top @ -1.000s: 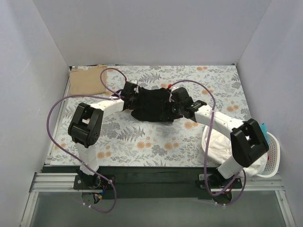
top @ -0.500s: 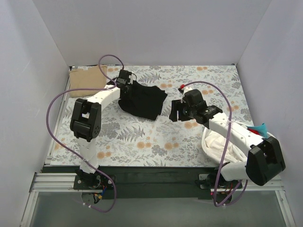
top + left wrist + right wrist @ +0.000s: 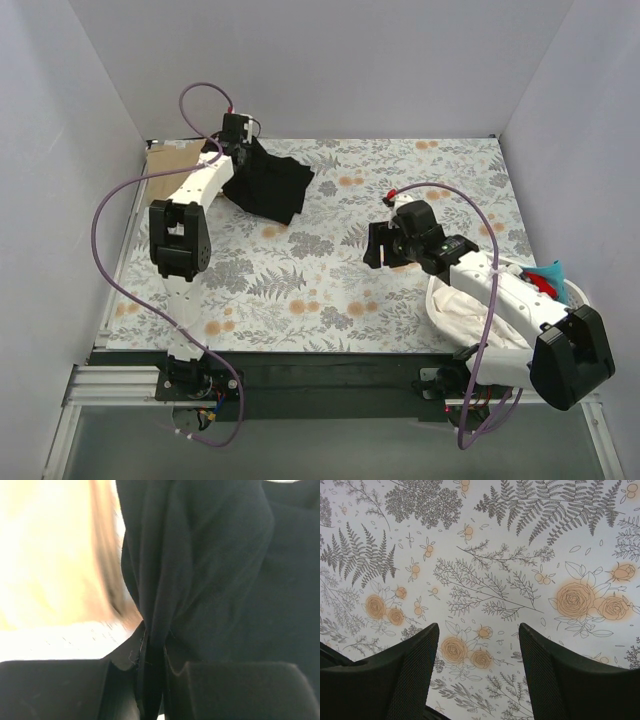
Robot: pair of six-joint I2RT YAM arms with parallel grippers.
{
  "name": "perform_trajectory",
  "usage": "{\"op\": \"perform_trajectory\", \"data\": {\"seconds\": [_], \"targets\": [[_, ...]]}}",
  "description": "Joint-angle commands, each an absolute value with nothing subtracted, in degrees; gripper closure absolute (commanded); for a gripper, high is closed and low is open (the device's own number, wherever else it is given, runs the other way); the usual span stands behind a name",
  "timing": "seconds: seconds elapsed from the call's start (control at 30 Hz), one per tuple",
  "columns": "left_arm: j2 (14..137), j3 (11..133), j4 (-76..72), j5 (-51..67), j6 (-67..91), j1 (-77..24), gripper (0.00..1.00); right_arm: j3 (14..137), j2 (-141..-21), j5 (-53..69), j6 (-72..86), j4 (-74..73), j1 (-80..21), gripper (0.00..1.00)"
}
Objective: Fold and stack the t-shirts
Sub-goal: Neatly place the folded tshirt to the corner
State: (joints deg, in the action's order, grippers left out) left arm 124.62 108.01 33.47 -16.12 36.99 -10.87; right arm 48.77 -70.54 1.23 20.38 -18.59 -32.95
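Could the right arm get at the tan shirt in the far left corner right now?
Probably not. The tan shirt lies in the opposite corner, and the left gripper, shut on the black shirt, crowds it. The right gripper hovers open over the floral cloth.

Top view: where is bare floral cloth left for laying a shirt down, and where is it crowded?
Free: the middle of the floral cloth between the black t-shirt and the right gripper, and the far right corner. Crowded: far left, where the left gripper holds the black t-shirt beside the tan t-shirt.
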Motion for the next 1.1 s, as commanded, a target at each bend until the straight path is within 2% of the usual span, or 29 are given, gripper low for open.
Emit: {"op": "perform_trajectory", "data": {"seconds": [0.0,0.37,0.67,1.07], "targets": [[125.24,115.12,34.62,-17.76,35.25,-9.14,1.00,47.55,-68.99,0.79,20.21,-18.19,-32.52,0.28],[129.81,126.38,35.94,-12.66,35.59,-3.08,1.00,46.32,-70.93,2.11,20.83,-18.28,-32.52,0.28],[130.34,131.91,36.30,-3.97,37.96,4.64,1.00,42.20,-71.64,5.36,22.41,-18.46,-32.61,0.29],[129.46,134.12,35.86,2.28,41.22,8.88,1.00,40.25,-71.28,5.80,23.12,-18.37,-32.52,0.29]]}}
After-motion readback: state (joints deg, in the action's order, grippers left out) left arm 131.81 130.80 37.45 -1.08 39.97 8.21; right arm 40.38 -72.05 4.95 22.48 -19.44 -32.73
